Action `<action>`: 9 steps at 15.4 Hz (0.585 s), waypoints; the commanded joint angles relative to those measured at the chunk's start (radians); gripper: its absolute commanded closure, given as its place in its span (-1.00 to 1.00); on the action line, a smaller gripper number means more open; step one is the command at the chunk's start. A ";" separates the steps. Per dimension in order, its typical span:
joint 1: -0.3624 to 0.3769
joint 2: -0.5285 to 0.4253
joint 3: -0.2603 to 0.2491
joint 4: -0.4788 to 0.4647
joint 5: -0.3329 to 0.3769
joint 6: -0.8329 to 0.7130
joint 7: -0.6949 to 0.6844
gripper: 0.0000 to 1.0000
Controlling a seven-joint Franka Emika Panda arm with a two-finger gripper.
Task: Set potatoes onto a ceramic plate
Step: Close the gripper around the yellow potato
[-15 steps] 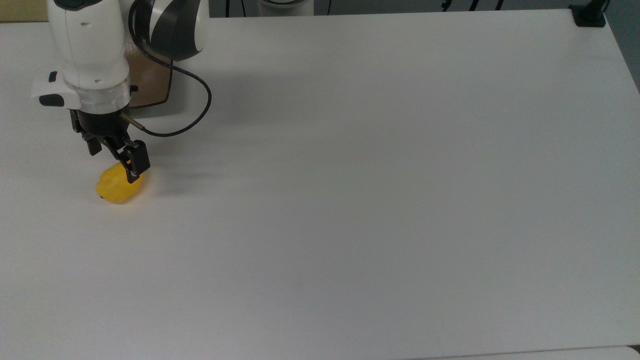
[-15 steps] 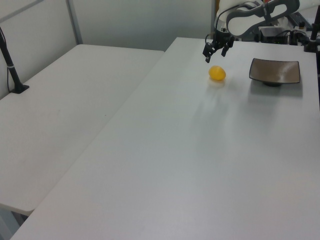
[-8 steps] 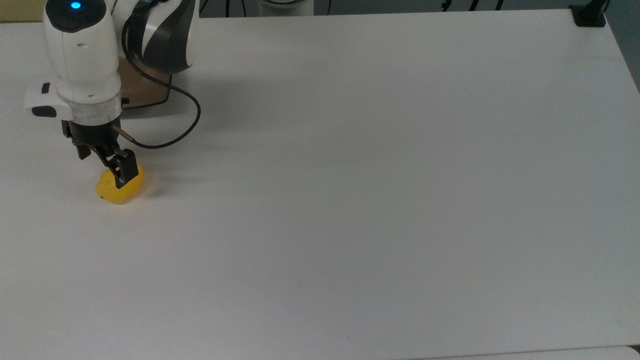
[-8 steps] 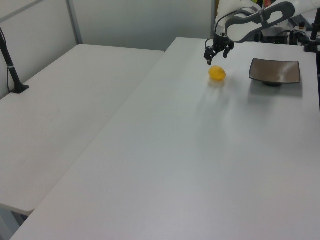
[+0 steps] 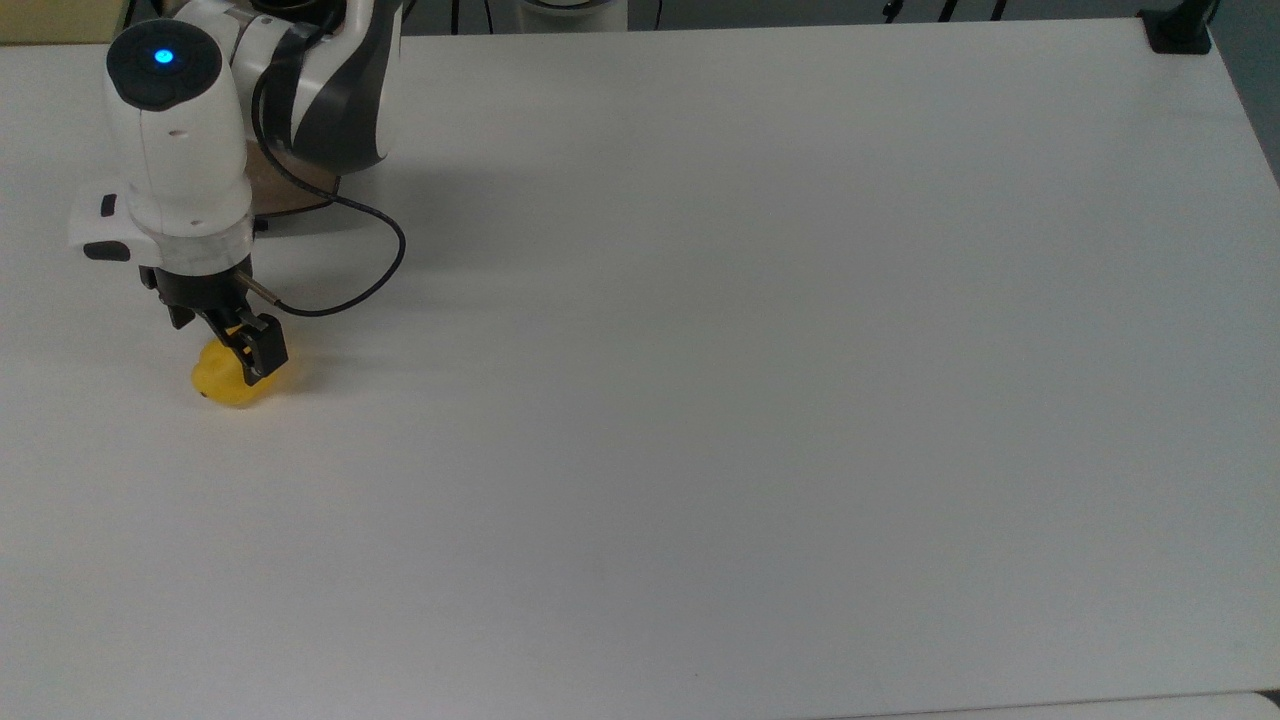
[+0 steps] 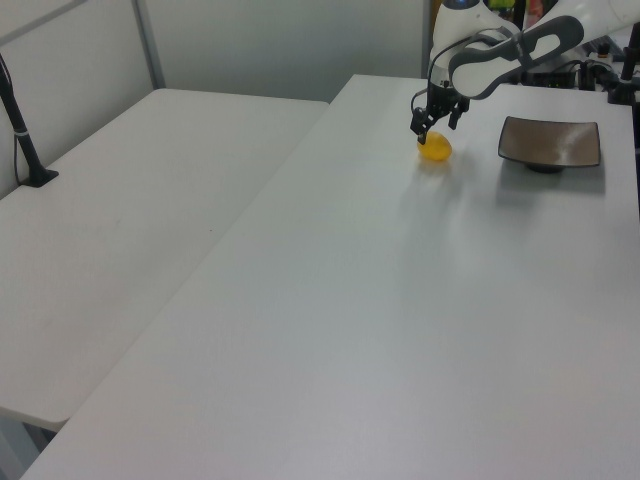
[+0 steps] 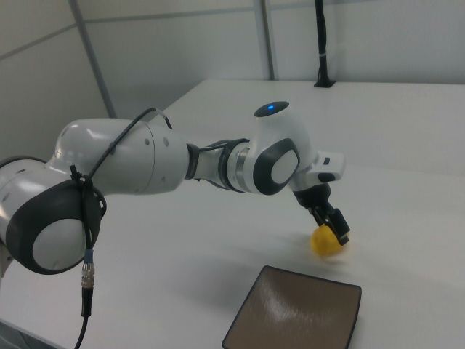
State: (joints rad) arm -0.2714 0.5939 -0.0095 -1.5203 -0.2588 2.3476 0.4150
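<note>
The yellow potato (image 5: 228,382) lies on the white table (image 5: 700,400) near the top view's left edge. It also shows as a small lump (image 6: 435,150) in the left view and beside the plate (image 7: 326,243) in the right view. My gripper (image 5: 225,340) hangs low right over the potato, open, with a black finger on either side of its top (image 6: 433,128) (image 7: 331,230). The square brown-grey ceramic plate (image 6: 550,142) (image 7: 298,314) stands empty a short way from the potato. In the top view the arm covers most of the plate (image 5: 297,197).
The arm's black cable (image 5: 370,275) loops over the table beside the gripper. A black clamp post (image 5: 1178,30) stands at the table's far corner on the top view's right. A second white table (image 6: 120,230) adjoins on the left view's left.
The gripper has come down from above the potato until its fingers straddle the potato's top. The arm now covers more of the plate in the top view. The potato has not moved.
</note>
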 commanded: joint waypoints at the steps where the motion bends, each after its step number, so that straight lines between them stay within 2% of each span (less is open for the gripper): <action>1: 0.001 0.016 0.005 0.012 -0.060 0.010 0.022 -1.00; 3: 0.001 0.024 0.006 0.012 -0.063 0.010 0.022 -0.84; 4: 0.001 0.027 0.006 0.014 -0.068 0.012 0.022 -0.69; 7: 0.001 0.030 0.008 0.012 -0.074 0.012 0.022 -0.50; 9: 0.001 0.037 0.008 0.012 -0.074 0.012 0.022 -0.28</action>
State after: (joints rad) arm -0.2712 0.6173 -0.0038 -1.5197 -0.3074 2.3477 0.4156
